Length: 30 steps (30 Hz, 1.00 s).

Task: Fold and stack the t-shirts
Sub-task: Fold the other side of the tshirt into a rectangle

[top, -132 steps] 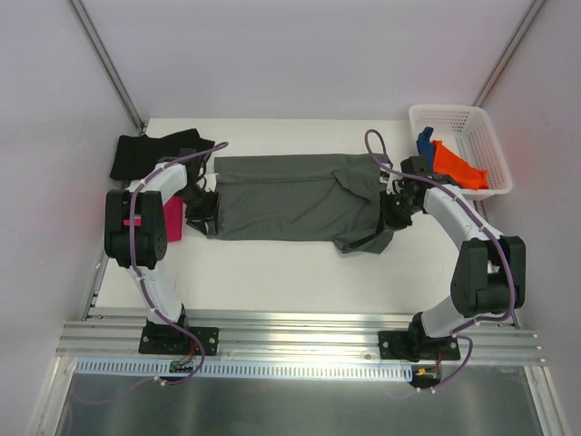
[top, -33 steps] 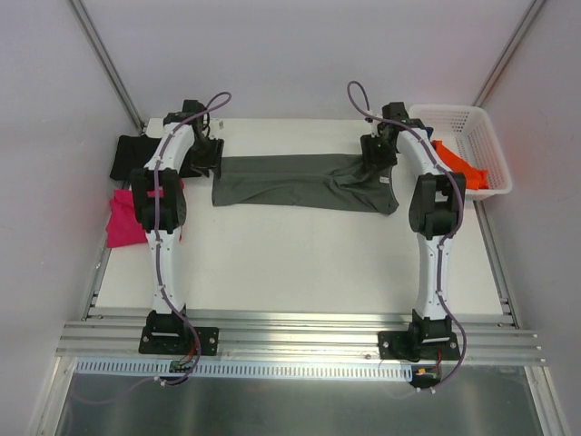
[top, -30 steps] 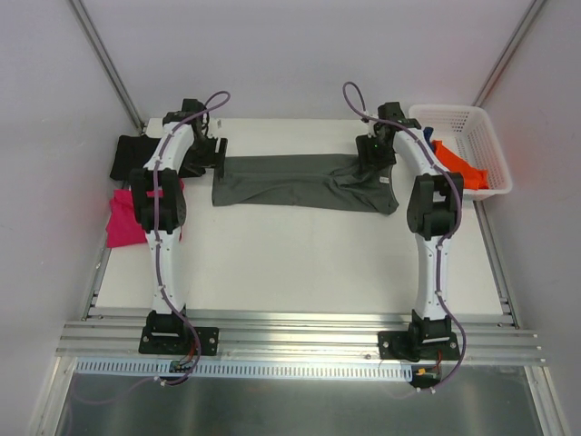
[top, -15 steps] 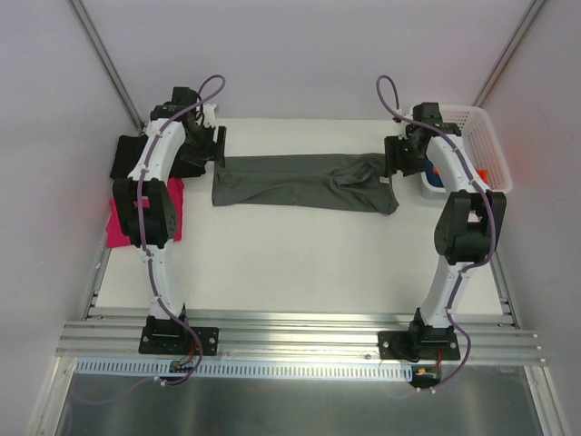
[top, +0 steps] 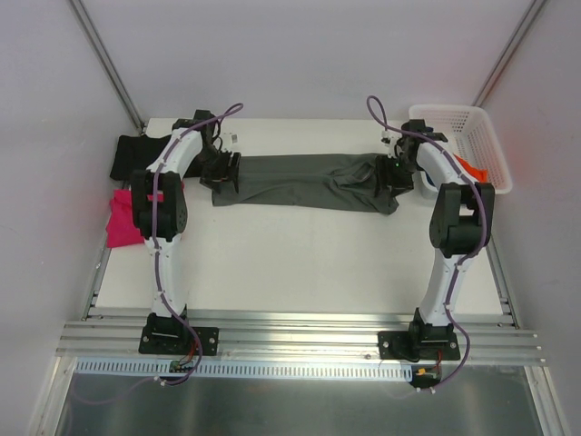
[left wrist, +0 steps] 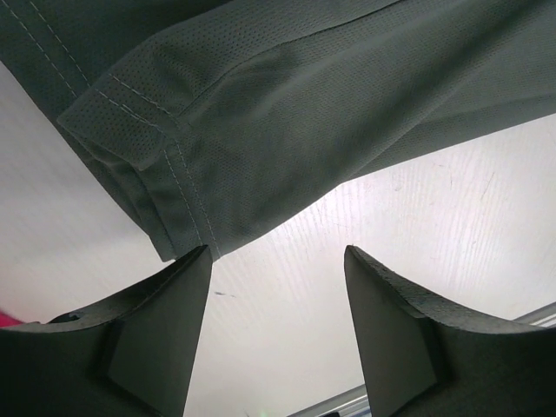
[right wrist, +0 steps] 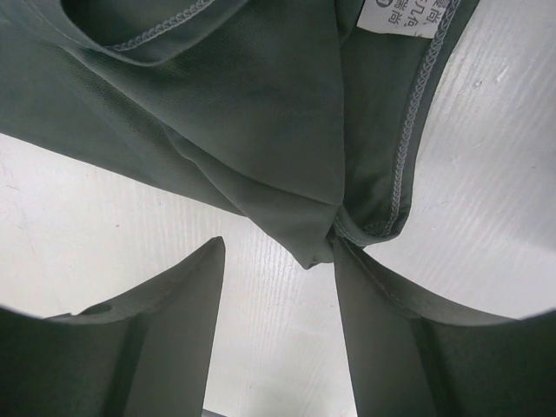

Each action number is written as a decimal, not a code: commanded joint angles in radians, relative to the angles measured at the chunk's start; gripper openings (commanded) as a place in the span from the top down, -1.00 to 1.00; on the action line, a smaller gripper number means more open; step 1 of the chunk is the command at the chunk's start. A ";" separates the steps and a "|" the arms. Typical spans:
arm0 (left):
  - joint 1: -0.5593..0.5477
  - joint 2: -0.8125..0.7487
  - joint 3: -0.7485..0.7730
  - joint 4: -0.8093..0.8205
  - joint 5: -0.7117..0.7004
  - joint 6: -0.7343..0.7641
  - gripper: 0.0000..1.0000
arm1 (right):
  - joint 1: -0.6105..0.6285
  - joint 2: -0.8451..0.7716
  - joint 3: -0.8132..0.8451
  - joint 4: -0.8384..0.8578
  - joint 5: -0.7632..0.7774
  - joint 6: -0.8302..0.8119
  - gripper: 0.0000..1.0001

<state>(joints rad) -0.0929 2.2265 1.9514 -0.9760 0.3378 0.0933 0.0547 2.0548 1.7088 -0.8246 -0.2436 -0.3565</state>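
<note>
The dark grey t-shirt (top: 300,182) lies folded into a long band across the far half of the table (top: 300,272), running from 9 to 3 o'clock in the overhead view. My left claw (left wrist: 276,256) sits at the band's 9 o'clock end, fingers spread wide with only bare tabletop between them. The stitched corner of the cloth comes down to the tip of the finger at 8 o'clock in the wrist view; whether it touches I cannot tell. My right claw (right wrist: 280,245) sits at the 3 o'clock end, also spread and pinching nothing. A bunched point of fabric reaches into its gap, close against the finger at 4 o'clock, and the pale neck label (right wrist: 404,16) shows at 1 o'clock of that view. The black t-shirt (top: 136,156) lies crumpled at the table's 10 o'clock corner, and the magenta t-shirt (top: 116,222) at 9 o'clock, on the edge beside my left arm. At 2 o'clock stands the white basket (top: 454,113), with the orange t-shirt (top: 472,168) inside it, partly hidden by my right arm
</note>
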 commanded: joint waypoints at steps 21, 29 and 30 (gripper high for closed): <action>-0.007 0.082 0.032 -0.046 -0.014 0.005 -0.21 | -0.081 0.107 0.047 -0.015 -0.114 -0.002 0.31; -0.005 0.075 0.012 -0.046 -0.045 0.014 -0.15 | -0.101 0.097 0.068 -0.021 -0.138 0.004 0.99; -0.005 0.070 0.006 -0.046 -0.049 0.017 -0.14 | -0.111 0.093 0.069 -0.022 -0.135 0.010 0.99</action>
<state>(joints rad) -0.0929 2.3062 1.9610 -0.9913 0.3195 0.0940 -0.0326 2.1784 1.7344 -0.8272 -0.3515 -0.3511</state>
